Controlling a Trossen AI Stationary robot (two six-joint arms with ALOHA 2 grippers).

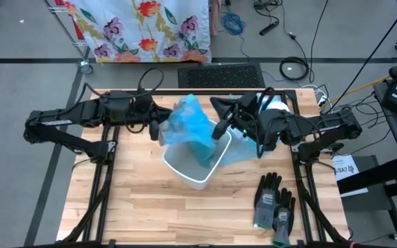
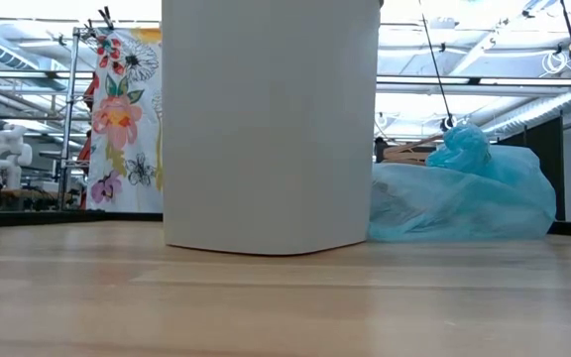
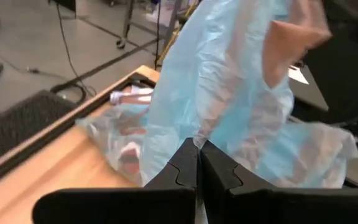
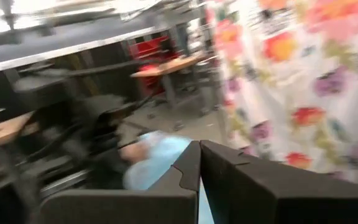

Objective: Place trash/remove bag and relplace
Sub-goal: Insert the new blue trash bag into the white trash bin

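gloves (image 1: 274,202) lie at the near right of the table (image 1: 136,207), untouched. mid-table: white bin (image 1: 197,164), upright. above its far rim both arms meet at the blue bag (image 1: 191,120). left gripper (image 1: 158,129) pinched together on bag film; right gripper (image 1: 220,129) fingers together, what it holds cannot be told. a second filled bag (image 2: 464,193) sits to the right of the bin. judgement: the film is light, limp and slippery, tears easily; grip bunched rim folds, not a single layer.
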